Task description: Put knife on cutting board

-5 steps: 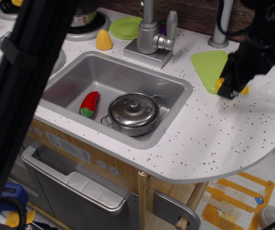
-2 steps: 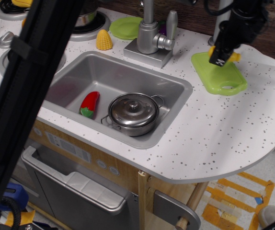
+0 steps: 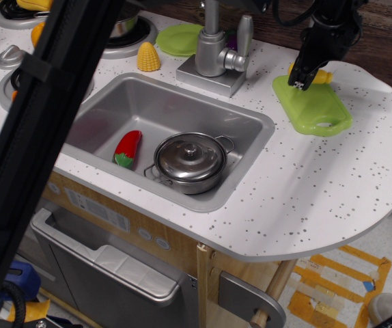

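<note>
The lime-green cutting board [image 3: 310,106] lies flat on the speckled counter to the right of the sink, with its oval slot toward the front. My black gripper [image 3: 300,80] is over the board's far end. It is shut on the knife [image 3: 322,76], whose yellow handle shows on both sides of the fingers. The pale blade points right, over the counter's back edge. I cannot tell whether the knife touches the board.
The sink [image 3: 247,119] holds a lidded steel pot [image 3: 190,160] and a red pepper [image 3: 128,147]. The faucet [image 3: 212,49], a corn cob [image 3: 148,57] and a round green plate [image 3: 179,39] stand behind the sink. A black beam [image 3: 39,116] blocks the left foreground.
My gripper rose with the knife from the counter at the board's right side. It moved back and left to the board's far end, and the board now shows in full.
</note>
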You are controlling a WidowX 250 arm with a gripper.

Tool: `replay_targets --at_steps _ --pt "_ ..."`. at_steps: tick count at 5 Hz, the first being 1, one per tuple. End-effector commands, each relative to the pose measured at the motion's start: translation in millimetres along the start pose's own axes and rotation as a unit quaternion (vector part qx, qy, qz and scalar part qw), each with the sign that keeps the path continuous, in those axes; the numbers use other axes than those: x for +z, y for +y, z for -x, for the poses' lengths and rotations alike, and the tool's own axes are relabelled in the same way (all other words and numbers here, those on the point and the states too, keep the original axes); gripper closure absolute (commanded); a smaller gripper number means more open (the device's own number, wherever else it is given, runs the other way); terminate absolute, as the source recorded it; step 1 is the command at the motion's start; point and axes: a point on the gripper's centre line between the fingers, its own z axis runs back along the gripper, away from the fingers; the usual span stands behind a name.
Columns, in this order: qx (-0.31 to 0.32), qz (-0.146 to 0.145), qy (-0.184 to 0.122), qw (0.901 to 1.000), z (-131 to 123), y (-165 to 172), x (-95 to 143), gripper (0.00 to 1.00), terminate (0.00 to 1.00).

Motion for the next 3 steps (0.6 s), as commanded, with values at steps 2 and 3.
replay_targets --at_steps 2,3 --pt "-0.011 -0.038 -0.015 0.9991 13.3 10.8 26.0 0.00 0.00" --pt "-0.011 -0.038 -0.015 0.9991 13.3 10.8 26.0 0.00 1.00"
